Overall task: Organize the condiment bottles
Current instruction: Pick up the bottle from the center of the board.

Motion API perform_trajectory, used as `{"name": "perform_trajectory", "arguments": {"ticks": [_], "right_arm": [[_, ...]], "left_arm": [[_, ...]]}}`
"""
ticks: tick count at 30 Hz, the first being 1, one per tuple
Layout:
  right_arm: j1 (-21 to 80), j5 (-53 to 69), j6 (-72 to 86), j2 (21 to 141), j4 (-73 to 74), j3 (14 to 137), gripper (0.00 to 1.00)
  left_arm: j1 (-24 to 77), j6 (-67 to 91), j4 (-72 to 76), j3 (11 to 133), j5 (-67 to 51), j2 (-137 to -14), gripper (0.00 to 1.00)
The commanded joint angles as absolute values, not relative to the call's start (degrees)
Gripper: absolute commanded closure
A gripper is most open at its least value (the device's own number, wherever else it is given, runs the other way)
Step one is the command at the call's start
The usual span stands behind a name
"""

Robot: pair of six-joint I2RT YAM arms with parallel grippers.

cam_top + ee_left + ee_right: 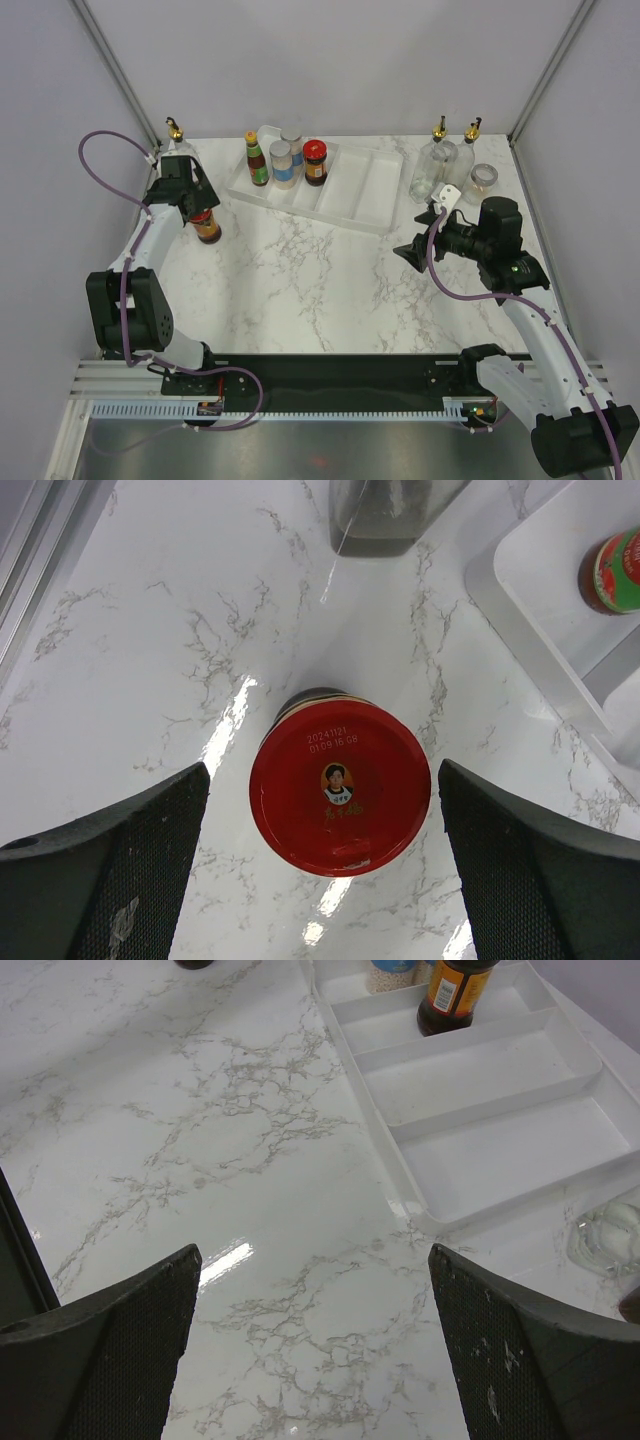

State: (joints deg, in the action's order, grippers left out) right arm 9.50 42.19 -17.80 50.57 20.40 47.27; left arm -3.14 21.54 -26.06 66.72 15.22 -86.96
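Left of the white ridged plastic tray, our left pincer gapes over a red-lidded dark jar, untouched; right pincer gapes above open marble table.

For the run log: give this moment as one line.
left gripper: open, lined up on red-lidded jar | right gripper: open, empty, over table | tray: partly filled

The middle of the white marble bench gives open passage. Behind it the white ridged plastic tray bars the way, its two right compartments free. Two clear glass cruets crowd the back right corner.
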Motion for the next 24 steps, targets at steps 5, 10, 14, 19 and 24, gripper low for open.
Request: {"name": "perform_trajectory", "arguments": {"ticks": [5, 10, 14, 19, 24], "right_arm": [[9.2, 42.9, -18.7, 49.5, 18.7, 47.2, 0.02], [9.1, 42.9, -18.7, 49.5, 18.7, 47.2, 0.02], [9.1, 42.9, -18.7, 49.5, 18.7, 47.2, 0.02], [9.1, 42.9, -18.7, 49.5, 18.8, 47.1, 0.02], [9.1, 42.9, -18.7, 49.4, 18.7, 47.1, 0.02]], "left_arm": [[-3.2, 21.3, -24.4, 65.9, 17.0, -84.7, 0.03], [-3.1, 21.3, -24.4, 65.9, 17.0, -84.7, 0.03], [-3.2, 21.3, -24.4, 65.7, 17.0, -84.6, 0.03], [-3.2, 21.3, -24.4, 65.6, 17.0, -84.0, 0.03], [-3.2, 21.3, -24.4, 65.4, 17.0, -83.1, 0.03]]}}
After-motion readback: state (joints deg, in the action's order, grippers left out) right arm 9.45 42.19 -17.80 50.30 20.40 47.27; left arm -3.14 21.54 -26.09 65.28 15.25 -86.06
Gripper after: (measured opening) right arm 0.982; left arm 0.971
